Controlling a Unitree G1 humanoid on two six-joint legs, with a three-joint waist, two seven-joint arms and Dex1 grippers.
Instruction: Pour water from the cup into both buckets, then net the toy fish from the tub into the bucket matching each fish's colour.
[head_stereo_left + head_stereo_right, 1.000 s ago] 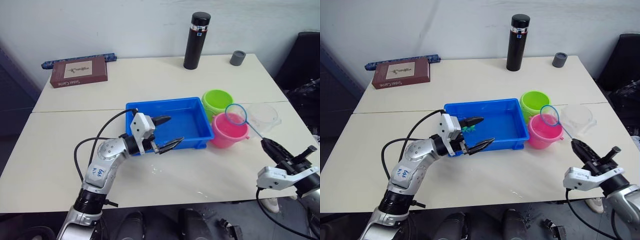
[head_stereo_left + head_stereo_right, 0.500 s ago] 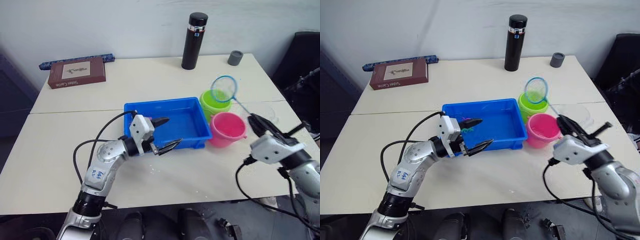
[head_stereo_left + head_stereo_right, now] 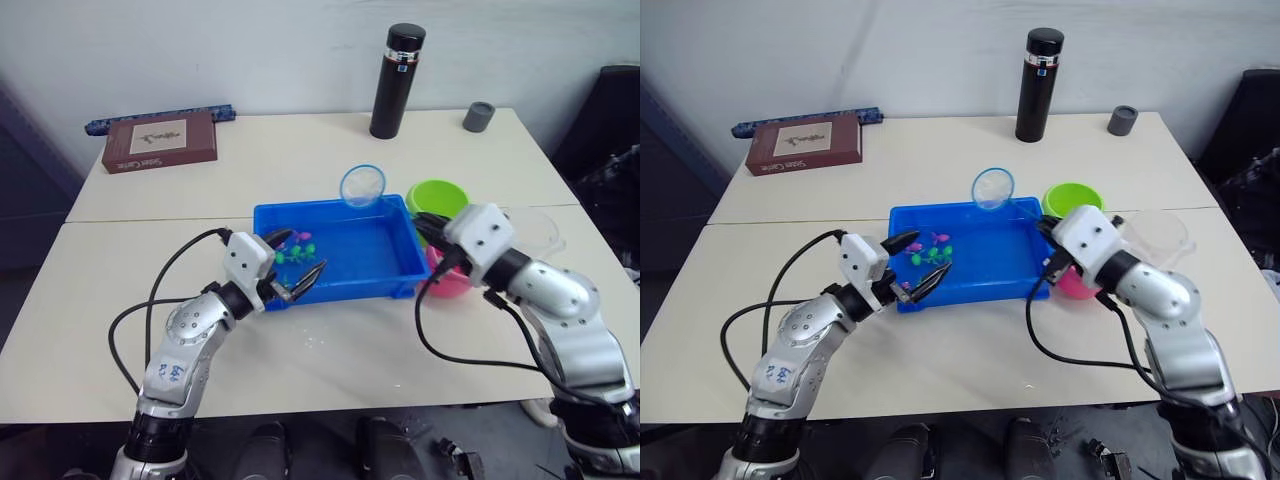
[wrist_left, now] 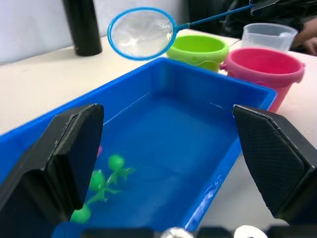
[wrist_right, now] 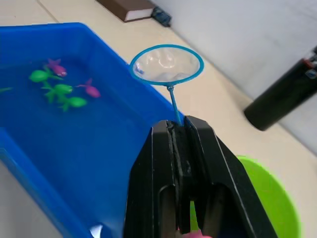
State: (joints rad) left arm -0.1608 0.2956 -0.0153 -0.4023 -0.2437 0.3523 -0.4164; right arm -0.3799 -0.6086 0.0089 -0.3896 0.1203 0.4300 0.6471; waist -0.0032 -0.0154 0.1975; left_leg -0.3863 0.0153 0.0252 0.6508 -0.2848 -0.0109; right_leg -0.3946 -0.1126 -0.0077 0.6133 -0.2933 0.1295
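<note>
The blue tub [image 3: 350,293] sits mid-table with green and pink toy fish [image 3: 296,250] floating at its left end. My left gripper [image 3: 303,253] is open at the tub's front left corner, empty, with its fingers over the rim. My right gripper [image 5: 179,125] is shut on the thin handle of a blue-ringed net [image 3: 362,186], which hangs in the air over the tub's far rim. The lime green bucket [image 3: 440,198] stands right of the tub. The pink bucket [image 4: 265,62] is in front of it, largely hidden behind my right arm. The clear cup [image 3: 535,228] stands right of the buckets.
A tall black flask [image 3: 397,80] and a small grey cup [image 3: 478,116] stand at the table's far edge. A brown book [image 3: 160,142] lies at the far left with a blue strip [image 3: 160,115] behind it.
My right arm has swung the net left, from above the buckets to over the tub's far rim. The left gripper has drawn back a little toward the tub's front left corner.
</note>
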